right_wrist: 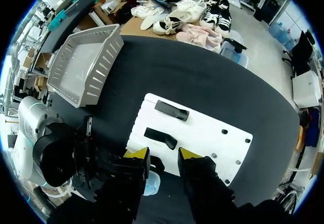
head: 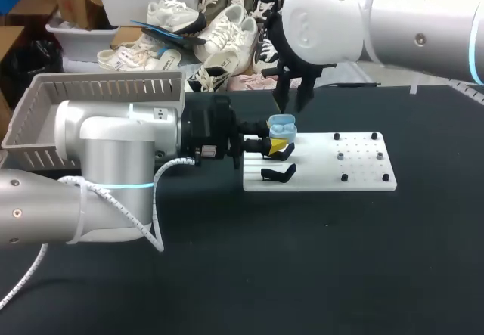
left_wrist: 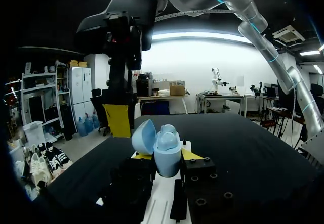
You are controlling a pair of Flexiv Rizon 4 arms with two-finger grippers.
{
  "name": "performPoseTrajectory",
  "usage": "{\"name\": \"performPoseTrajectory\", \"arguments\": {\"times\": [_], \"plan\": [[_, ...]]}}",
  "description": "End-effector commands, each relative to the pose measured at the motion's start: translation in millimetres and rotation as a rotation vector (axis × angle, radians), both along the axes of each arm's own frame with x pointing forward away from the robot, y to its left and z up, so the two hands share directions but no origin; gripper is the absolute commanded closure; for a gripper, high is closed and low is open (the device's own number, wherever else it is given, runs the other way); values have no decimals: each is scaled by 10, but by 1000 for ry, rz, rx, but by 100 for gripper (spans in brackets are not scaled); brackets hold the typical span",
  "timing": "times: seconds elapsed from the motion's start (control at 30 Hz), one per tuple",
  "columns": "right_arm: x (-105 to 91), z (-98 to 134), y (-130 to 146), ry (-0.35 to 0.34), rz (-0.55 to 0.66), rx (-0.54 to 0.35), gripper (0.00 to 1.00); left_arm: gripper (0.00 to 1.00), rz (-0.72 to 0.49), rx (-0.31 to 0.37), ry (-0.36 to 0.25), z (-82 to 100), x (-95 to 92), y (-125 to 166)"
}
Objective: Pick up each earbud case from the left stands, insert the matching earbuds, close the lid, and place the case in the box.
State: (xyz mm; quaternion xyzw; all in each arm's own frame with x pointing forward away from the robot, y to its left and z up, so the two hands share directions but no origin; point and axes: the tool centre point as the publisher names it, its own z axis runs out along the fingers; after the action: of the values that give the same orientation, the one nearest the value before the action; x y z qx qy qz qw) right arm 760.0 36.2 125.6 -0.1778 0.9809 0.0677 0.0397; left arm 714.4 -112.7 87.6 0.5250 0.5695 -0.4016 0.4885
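Note:
A light blue earbud case (head: 283, 129) (left_wrist: 167, 153) is held just above the white stand board (head: 363, 176), upright, with its lid (left_wrist: 144, 136) swung open. My left gripper (head: 277, 147) (left_wrist: 164, 159) is shut on the case from both sides, its yellow tips at the case's lower body. Straight above the case hangs my right gripper (head: 292, 97) (right_wrist: 163, 154), fingers pointing down and open, with nothing visible between them. In the right wrist view the case (right_wrist: 151, 183) shows under the fingers. An empty black stand (head: 278, 172) lies on the board.
A grey slotted basket (head: 106, 87) (right_wrist: 101, 57) stands at the table's back left, behind my left arm. The board's right half carries small black and metal posts (head: 342, 156). Three black stands (right_wrist: 171, 110) lie on the board in the right wrist view.

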Motion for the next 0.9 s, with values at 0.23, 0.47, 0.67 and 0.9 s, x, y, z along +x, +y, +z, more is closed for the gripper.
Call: {"name": "performPoseTrajectory", "arguments": {"times": [0.23,0.47,0.67,0.9], "plan": [[-182,69,-41,-15,-12,23,67,100,6,-2,-3,-5,-14,-2],[-280,81,-24,-10,-19,40,67,100,6,-2,-3,-5,-14,-2],[-347,87,-22,-5,-25,46,67,100,6,-2,-3,-5,-14,-2],[-467,470,-202,-81,-75,82,66,100,6,-2,-3,-5,-14,-2]]}}
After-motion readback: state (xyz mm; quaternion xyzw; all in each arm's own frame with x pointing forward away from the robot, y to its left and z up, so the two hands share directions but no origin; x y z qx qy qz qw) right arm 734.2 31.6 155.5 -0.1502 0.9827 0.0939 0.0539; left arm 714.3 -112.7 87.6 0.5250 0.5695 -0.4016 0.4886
